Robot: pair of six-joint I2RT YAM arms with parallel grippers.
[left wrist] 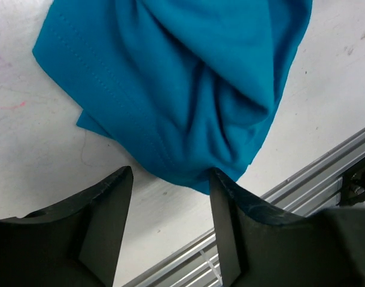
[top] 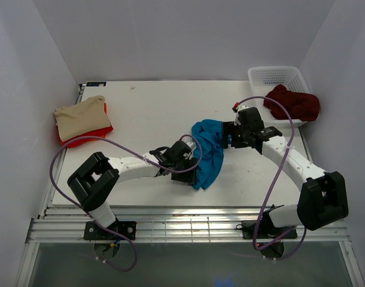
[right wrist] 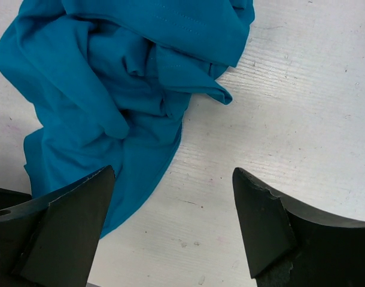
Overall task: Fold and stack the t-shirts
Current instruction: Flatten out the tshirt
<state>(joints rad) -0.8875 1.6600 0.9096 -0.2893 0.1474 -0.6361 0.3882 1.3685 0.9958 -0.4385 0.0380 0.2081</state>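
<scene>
The teal blue t-shirt [top: 207, 149] lies crumpled mid-table between my two arms; it also shows in the left wrist view [left wrist: 188, 89] and the right wrist view [right wrist: 110, 95]. My left gripper [top: 190, 173] is partly open and closing just at the shirt's near lower edge, which reaches in between the jaws. My right gripper [top: 225, 136] is open and empty at the shirt's right side [right wrist: 173, 173]. The beige t-shirt [top: 81, 116] lies folded on the bright red t-shirt [top: 94, 136] at far left. The dark maroon t-shirt [top: 293, 101] hangs over the basket.
A white plastic lattice basket [top: 272, 76] stands at the back right corner. The table's metal front rail [top: 182, 224] runs just near the left gripper, also in the left wrist view [left wrist: 314, 173]. White walls close in on three sides.
</scene>
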